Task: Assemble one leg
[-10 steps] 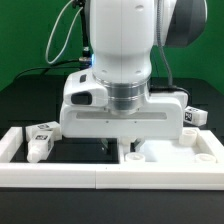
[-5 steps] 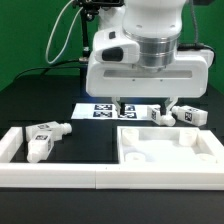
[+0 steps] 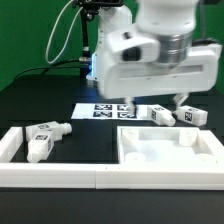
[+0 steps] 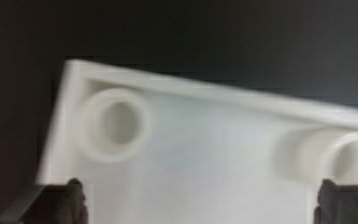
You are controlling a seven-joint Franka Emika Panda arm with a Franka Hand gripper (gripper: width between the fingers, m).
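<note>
The white tabletop (image 3: pixel 170 150) lies at the front on the exterior view's right, with round corner holes. It fills only part of the wrist view (image 4: pixel 211 140). Two tagged white legs (image 3: pixel 48 131) lie on the exterior view's left. Two more legs (image 3: pixel 192 116) lie behind the tabletop on the right. My gripper (image 3: pixel 153 104) hangs above the tabletop's far edge, open and empty. In the wrist view my gripper (image 4: pixel 202 205) shows both dark fingertips (image 4: pixel 60 205) wide apart with nothing between them.
The marker board (image 3: pixel 105 108) lies on the black table behind the tabletop. A low white wall (image 3: pixel 90 178) runs along the front and turns up the left side (image 3: pixel 12 140). Cables hang behind the arm.
My gripper has risen from low over the tabletop and moved toward the exterior view's right. The tabletop and the legs have stayed in place.
</note>
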